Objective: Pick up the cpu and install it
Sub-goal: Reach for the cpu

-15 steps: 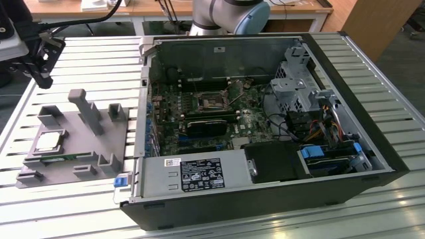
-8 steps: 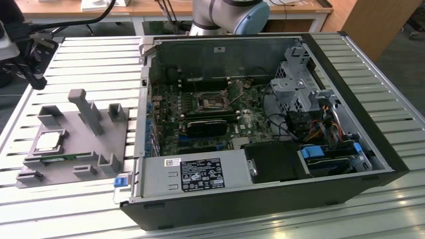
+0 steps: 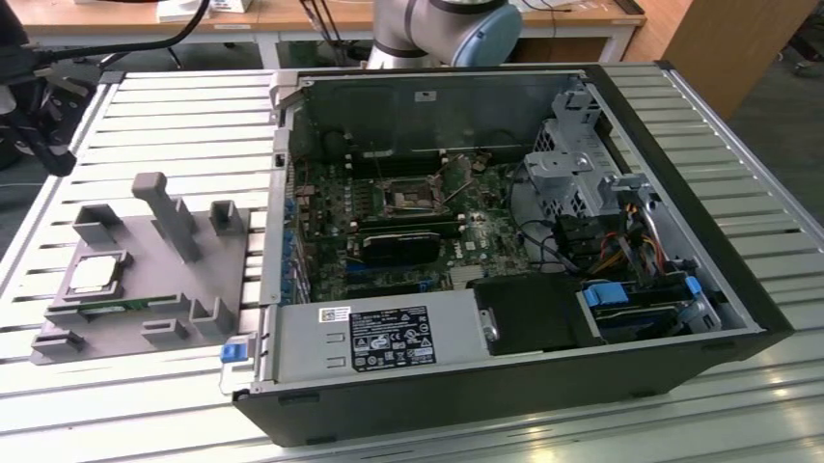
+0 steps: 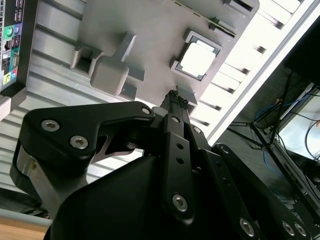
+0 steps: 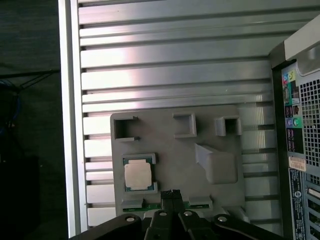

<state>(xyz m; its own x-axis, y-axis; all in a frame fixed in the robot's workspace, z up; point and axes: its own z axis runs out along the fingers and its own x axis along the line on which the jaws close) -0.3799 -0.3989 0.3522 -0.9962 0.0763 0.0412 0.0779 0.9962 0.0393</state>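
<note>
The cpu [image 3: 96, 274] lies flat in a square recess of the grey fixture [image 3: 142, 289] on the slatted table, at the exterior view's left. Its silver top and dark green-blue rim show in both wrist views [image 4: 198, 59] [image 5: 138, 175]. My gripper [image 4: 175, 97] [image 5: 170, 193] hangs well above the fixture, its black fingers pressed together with nothing between them. The tips sit beside the cpu, over the fixture's edge, not touching it. The black socket [image 3: 409, 198] with its metal frame sits in the middle of the motherboard inside the open computer case [image 3: 721, 289].
Grey posts [image 3: 168, 217] rise from the fixture near the cpu. A thin green memory stick [image 5: 155, 205] lies along the fixture's edge. The case walls, drive cage [image 3: 573, 159], power supply [image 3: 373, 338] and cables [image 3: 631, 241] crowd the socket. The arm's base [image 3: 445, 29] stands behind the case.
</note>
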